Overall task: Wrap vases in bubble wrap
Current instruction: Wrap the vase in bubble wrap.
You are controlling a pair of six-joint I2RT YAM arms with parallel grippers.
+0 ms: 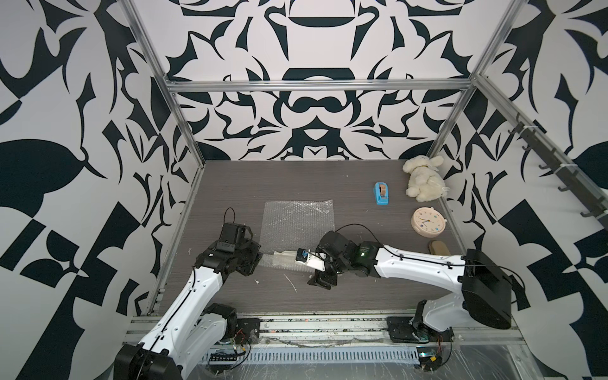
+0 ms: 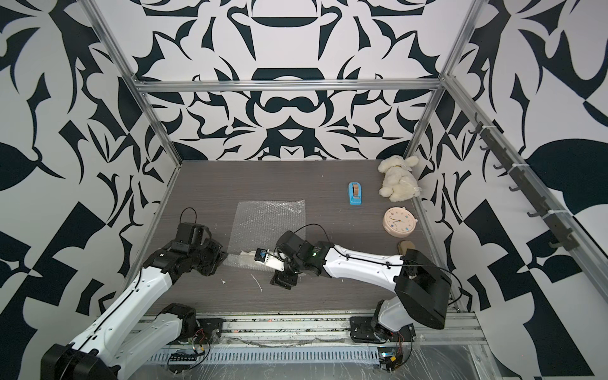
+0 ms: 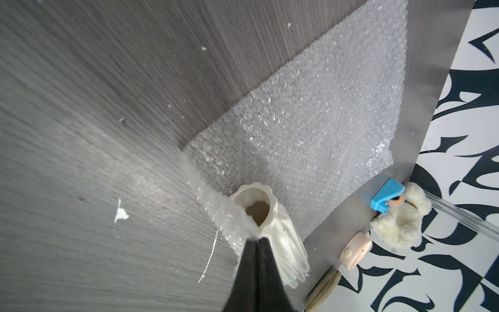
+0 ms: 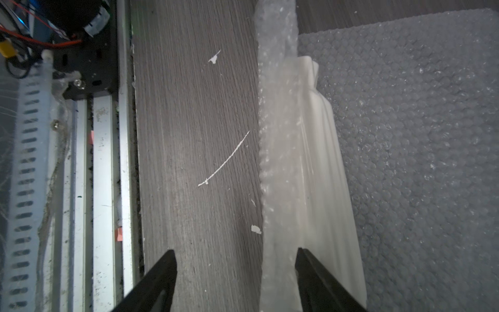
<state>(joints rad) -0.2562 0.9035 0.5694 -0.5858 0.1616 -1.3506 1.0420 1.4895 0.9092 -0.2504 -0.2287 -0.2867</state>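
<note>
One dark wood-grain counter [image 1: 329, 184] is carrying the whole setup. On it the bubble wrap [image 1: 297, 218] is lying flat near the middle. Its near edge is curling up over the vase [image 1: 285, 256], which is lying on its side along that edge, mouth facing the left arm, only partly covered. The left tool [image 3: 256, 239] is sitting with its fingers pressed together at the scalloped rim, where the wrap's edge is lapping the mouth; whether a fold of plastic is being pinched there, I cannot tell. The right tool [image 4: 235, 250] is standing with its fingers well apart at the foot end, one finger by the covered vase and the other over bare counter, gripping nothing. Judgement: the step in hand is rolling the vase away from the arms, onto the free sheet. Doing it well is going to call for holding the lapped edge snug against the ribs at both ends and turning both ends at an equal rate, so the cylinder is not skewing off the sheet. Light pressure is advisable, since glazed ceramic and plastic are likely to be slipping on each other. Count, in a top view: two arms, one sheet of wrap, one vase, one cream plush toy [image 1: 424, 179], one round pink clock [image 1: 427, 221], one blue tape dispenser [image 1: 381, 194], one tan oval object [image 1: 439, 248] I am not identifying, and a few white scraps [image 1: 291, 283].
</note>
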